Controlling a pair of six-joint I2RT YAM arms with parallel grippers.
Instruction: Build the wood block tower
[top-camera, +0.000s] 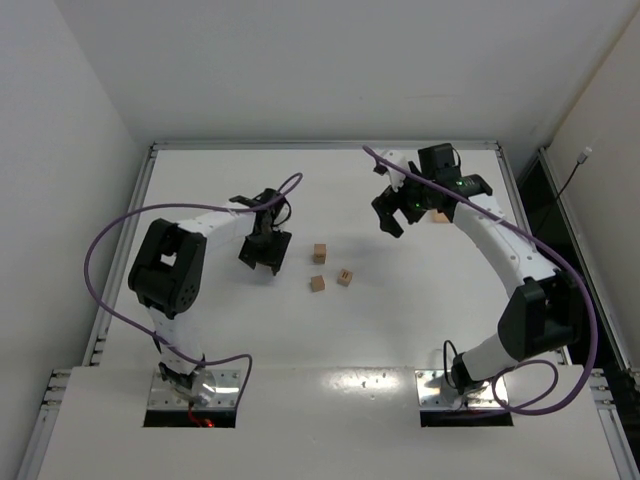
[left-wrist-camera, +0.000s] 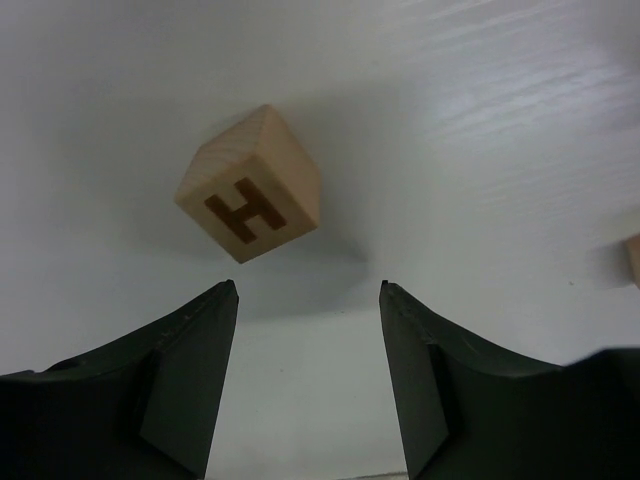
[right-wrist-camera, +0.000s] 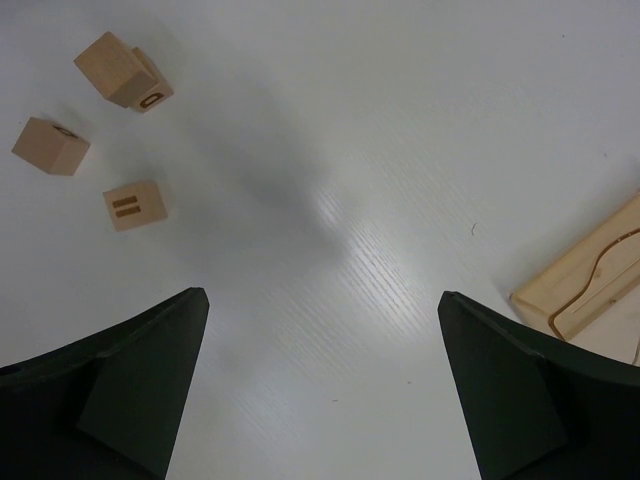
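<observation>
A wood block with a dark H (left-wrist-camera: 250, 185) lies on the white table just ahead of my left gripper (left-wrist-camera: 308, 285). That gripper is open, with only bare table between its fingers. The top view shows the left gripper (top-camera: 262, 262) left of four wood blocks (top-camera: 320, 253), two of them stacked, (top-camera: 317, 284), (top-camera: 344, 277). The same four blocks (right-wrist-camera: 120, 70), (right-wrist-camera: 50, 147), (right-wrist-camera: 133, 205) lie at the upper left of the right wrist view. My right gripper (right-wrist-camera: 322, 295) is wide open over bare table, at the back right (top-camera: 392, 220). A tower of two blocks is in view.
A pale wooden tray (right-wrist-camera: 585, 285) lies right of the right gripper and shows partly behind it (top-camera: 440, 216). A purple cable loops off each arm. Another block's edge (left-wrist-camera: 634, 260) shows at the right border of the left wrist view.
</observation>
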